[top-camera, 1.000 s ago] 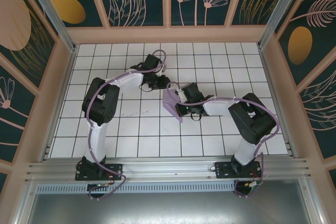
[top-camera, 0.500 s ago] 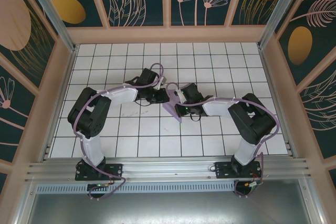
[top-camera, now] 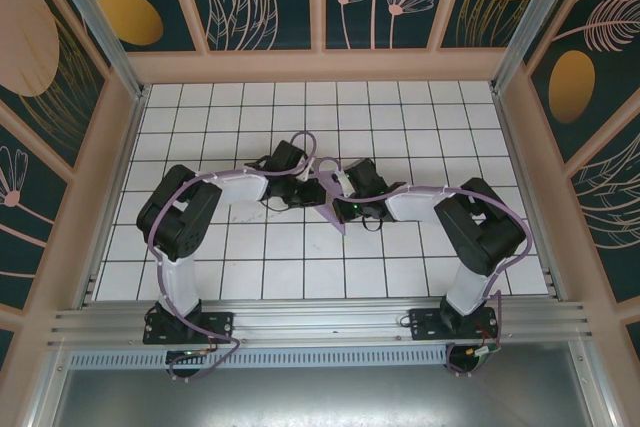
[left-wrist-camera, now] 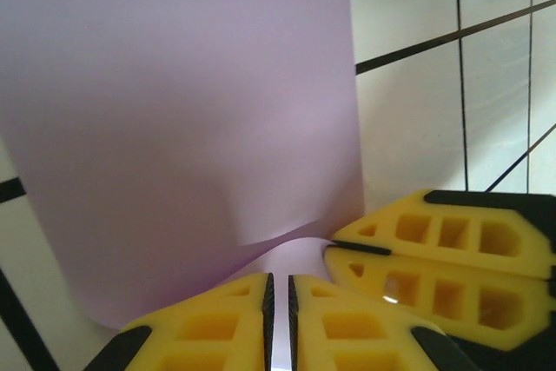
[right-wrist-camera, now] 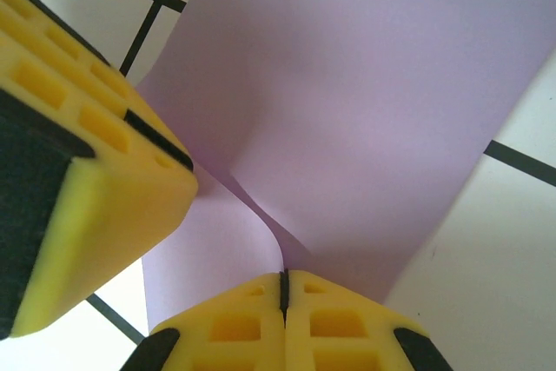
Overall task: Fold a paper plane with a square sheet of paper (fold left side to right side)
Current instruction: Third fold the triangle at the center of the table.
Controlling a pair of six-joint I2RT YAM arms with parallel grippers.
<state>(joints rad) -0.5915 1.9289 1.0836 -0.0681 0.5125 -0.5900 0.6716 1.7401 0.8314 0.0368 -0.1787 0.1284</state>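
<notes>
The lavender square sheet of paper [top-camera: 331, 211] lies mid-table, partly lifted and bent, with a pointed corner toward the near side. In the right wrist view my right gripper [right-wrist-camera: 282, 274] is shut on the raised, curling edge of the paper [right-wrist-camera: 365, 102]. My left gripper [left-wrist-camera: 278, 277] sits right beside it over the paper [left-wrist-camera: 174, 110]. Its jaws are drawn in to a thin slit with lavender showing through and nothing clearly pinched. The right gripper's fingers [left-wrist-camera: 434, 288] clamp the paper's edge just to its right. From above, left gripper [top-camera: 308, 190] and right gripper [top-camera: 336, 192] meet at the sheet. The paper plane is not yet folded.
White grid-tiled table [top-camera: 250, 257] enclosed by wooden-framed patterned walls [top-camera: 90, 207]. Both forearms reach inward from the near rail [top-camera: 320, 322]. The left arm's elbow [top-camera: 175, 212] and the right arm's elbow [top-camera: 480, 227] stand over the tiles on either side.
The left arm swung from the back left toward the paper and lowered beside the right gripper, its jaws narrowing. The right gripper kept its hold, and the paper's visible part shrank.
</notes>
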